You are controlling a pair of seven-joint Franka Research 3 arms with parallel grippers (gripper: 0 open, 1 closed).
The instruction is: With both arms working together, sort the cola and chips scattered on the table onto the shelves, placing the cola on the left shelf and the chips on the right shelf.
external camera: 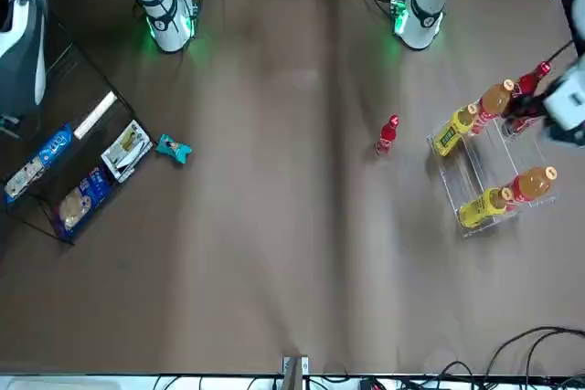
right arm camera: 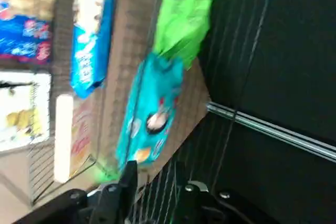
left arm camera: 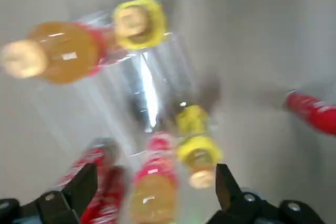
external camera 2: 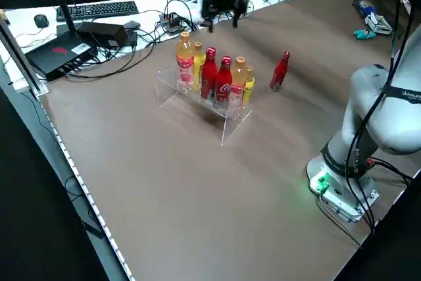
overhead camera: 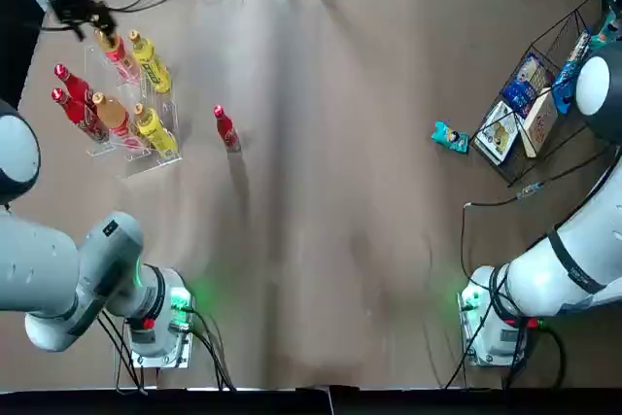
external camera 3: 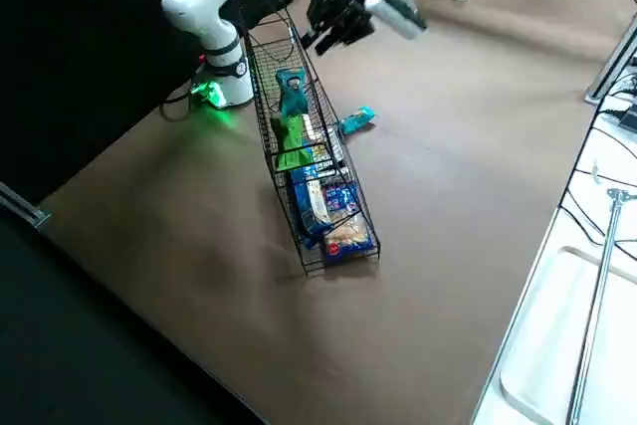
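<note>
Brown table (overhead camera: 321,240), top view clock. Clear acrylic left shelf (overhead camera: 160,157) at 10 o'clock holds two cola bottles (overhead camera: 76,99). Third cola bottle (overhead camera: 226,129) stands loose just toward 3 o'clock of the shelf. Black wire right shelf (external camera 3: 299,196) at 3 o'clock holds green and teal chips (right arm camera: 157,103). Last teal chips packet (overhead camera: 450,137) lies on the table beside it.

Left gripper (left arm camera: 152,192) above the shelf, fingers apart, empty. Right gripper (right arm camera: 152,182) over the wire shelf, fingers slightly apart, empty.

Best next: left crosses the shelf to the loose cola's neck, right clears the rim before reaching the packet.
</note>
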